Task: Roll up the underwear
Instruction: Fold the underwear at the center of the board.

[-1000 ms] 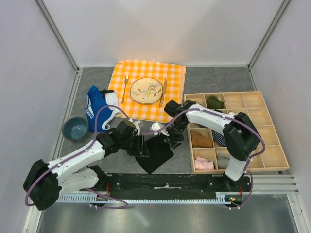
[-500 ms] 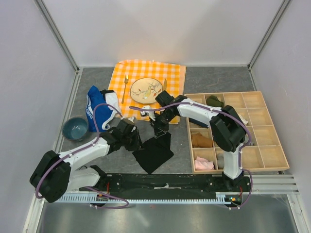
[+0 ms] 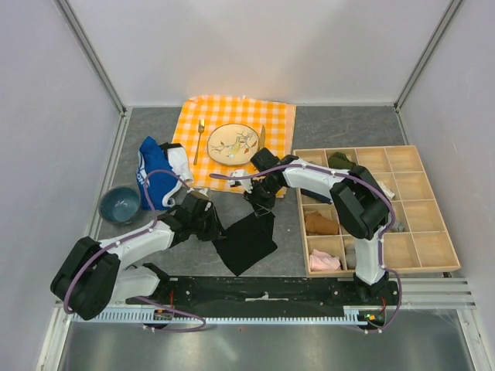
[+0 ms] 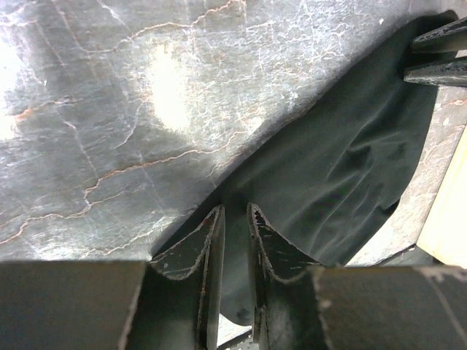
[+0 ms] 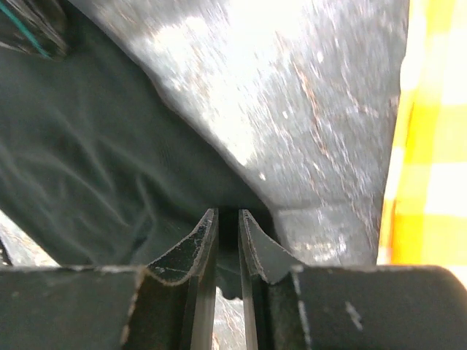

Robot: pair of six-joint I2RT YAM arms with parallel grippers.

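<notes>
The black underwear (image 3: pixel 246 241) lies stretched on the grey table in front of the arms. My left gripper (image 3: pixel 215 229) is shut on its left corner, and the fabric lies flat under the fingertips in the left wrist view (image 4: pixel 235 219). My right gripper (image 3: pixel 260 202) is at its far corner, and the cloth (image 5: pixel 109 175) lies flat under the fingertips in the right wrist view (image 5: pixel 228 219). The right gripper's fingertips (image 4: pixel 438 55) show at the top right of the left wrist view, on the cloth (image 4: pixel 343 168).
An orange checked cloth (image 3: pixel 278 124) with a plate (image 3: pixel 232 144), fork (image 3: pixel 199 139) and knife (image 3: pixel 261 145) lies behind. A blue garment (image 3: pixel 157 176) and a blue bowl (image 3: pixel 120 205) are at the left. A wooden compartment tray (image 3: pixel 402 202) holding clothes stands at the right.
Both grippers have moved down to the underwear's corners. The right gripper moved from beside the tray towards the checked cloth, and the fabric has spread out.
</notes>
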